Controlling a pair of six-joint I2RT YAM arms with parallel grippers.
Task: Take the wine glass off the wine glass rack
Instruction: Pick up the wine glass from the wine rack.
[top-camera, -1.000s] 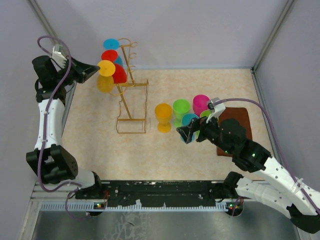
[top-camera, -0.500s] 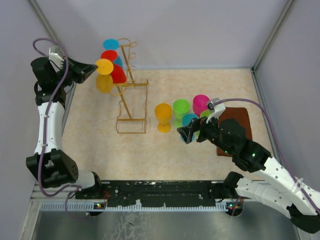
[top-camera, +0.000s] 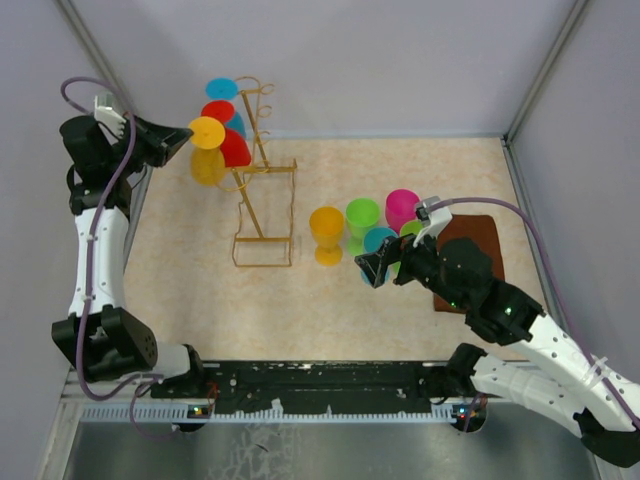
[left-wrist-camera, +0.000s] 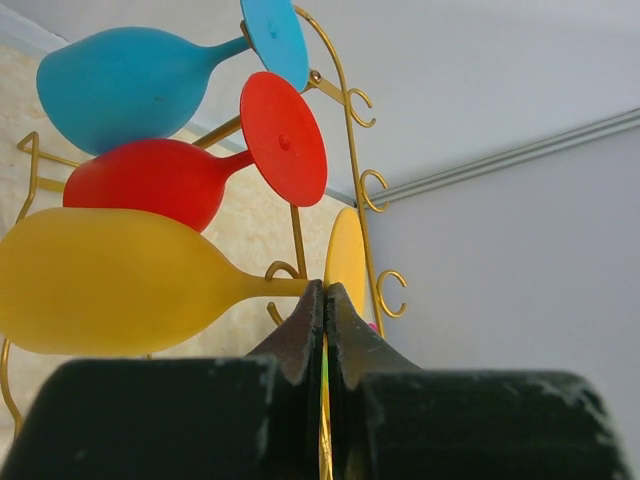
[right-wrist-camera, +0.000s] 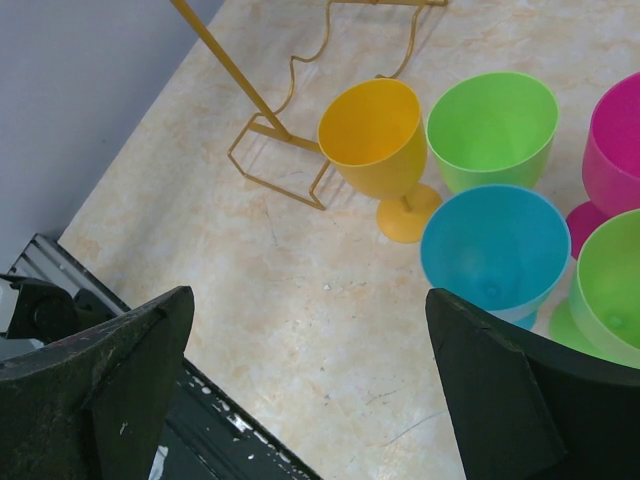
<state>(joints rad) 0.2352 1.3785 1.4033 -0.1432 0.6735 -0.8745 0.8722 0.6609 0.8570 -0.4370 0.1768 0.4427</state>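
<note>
The golden wire wine glass rack stands at the back left. Blue, red and yellow wine glasses hang upside down on its left side. My left gripper is shut on the edge of the yellow glass's round foot. In the left wrist view its stem runs left to the bowl, beside a small rack hook. The red and blue glasses hang above it. My right gripper is open and empty, hovering over the table near the standing glasses.
Several glasses stand upright right of the rack: orange-yellow, green, magenta, blue and a second green one. A brown board lies at the right. The rack's wavy base lies left of them. Walls enclose the table.
My left gripper has drifted slightly left and back with the yellow glass's foot in it. The right arm has not moved.
</note>
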